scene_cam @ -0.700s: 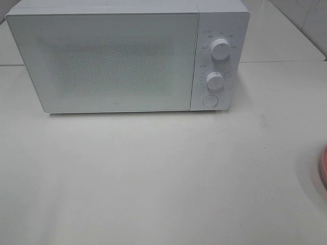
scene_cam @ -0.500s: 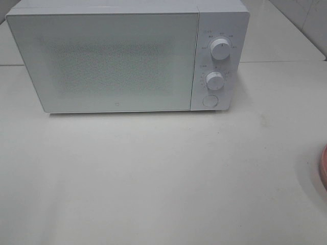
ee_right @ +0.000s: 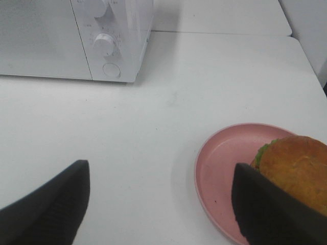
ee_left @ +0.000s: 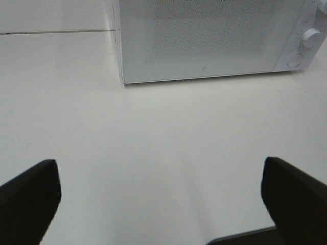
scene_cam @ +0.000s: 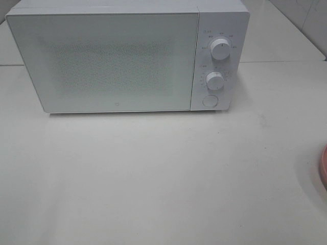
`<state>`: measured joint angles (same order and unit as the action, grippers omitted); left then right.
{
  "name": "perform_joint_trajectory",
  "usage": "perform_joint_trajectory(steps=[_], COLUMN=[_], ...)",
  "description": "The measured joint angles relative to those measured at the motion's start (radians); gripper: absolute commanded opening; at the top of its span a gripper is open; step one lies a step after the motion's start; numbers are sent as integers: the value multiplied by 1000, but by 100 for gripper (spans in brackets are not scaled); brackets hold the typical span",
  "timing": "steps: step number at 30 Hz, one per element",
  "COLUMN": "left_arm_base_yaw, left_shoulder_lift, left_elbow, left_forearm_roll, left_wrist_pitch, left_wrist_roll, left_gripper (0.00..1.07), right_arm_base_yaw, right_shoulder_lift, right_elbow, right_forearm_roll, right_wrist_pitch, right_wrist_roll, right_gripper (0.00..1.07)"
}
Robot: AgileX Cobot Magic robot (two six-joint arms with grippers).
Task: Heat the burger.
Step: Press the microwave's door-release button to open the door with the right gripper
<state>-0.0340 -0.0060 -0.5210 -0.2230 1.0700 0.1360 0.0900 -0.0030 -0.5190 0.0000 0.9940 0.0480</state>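
The burger (ee_right: 299, 168), with its golden-brown bun and a bit of green lettuce, sits on a round pink plate (ee_right: 225, 163) in the right wrist view. My right gripper (ee_right: 158, 212) hovers open over the table just short of the plate, with one dark finger (ee_right: 271, 214) overlapping the plate's near side in the picture. The white microwave (scene_cam: 127, 56) stands at the back of the table with its door shut. My left gripper (ee_left: 161, 204) is wide open over bare table in front of the microwave (ee_left: 204, 35), holding nothing. Neither gripper shows in the exterior high view.
Two round dials (scene_cam: 220, 49) and a push button (scene_cam: 210, 100) sit on the microwave's right-hand panel. Only a sliver of the pink plate (scene_cam: 324, 166) shows at the right edge of the exterior high view. The white table (scene_cam: 153, 178) stretches in front.
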Motion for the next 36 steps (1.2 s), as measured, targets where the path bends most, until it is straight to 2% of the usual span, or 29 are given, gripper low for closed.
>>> perform_joint_trajectory(steps=[4,36], left_arm_base_yaw=[0,0], left_shoulder_lift=[0,0], left_elbow=[0,0], left_forearm_roll=[0,0], left_wrist_pitch=[0,0], left_wrist_roll=[0,-1], left_gripper=[100,100], right_arm_base_yaw=[0,0], right_shoulder_lift=[67,659], right_elbow=[-38,-40], right_forearm_roll=[0,0], right_wrist_pitch=[-47,-494], right_wrist_roll=[0,0], right_gripper=[76,76])
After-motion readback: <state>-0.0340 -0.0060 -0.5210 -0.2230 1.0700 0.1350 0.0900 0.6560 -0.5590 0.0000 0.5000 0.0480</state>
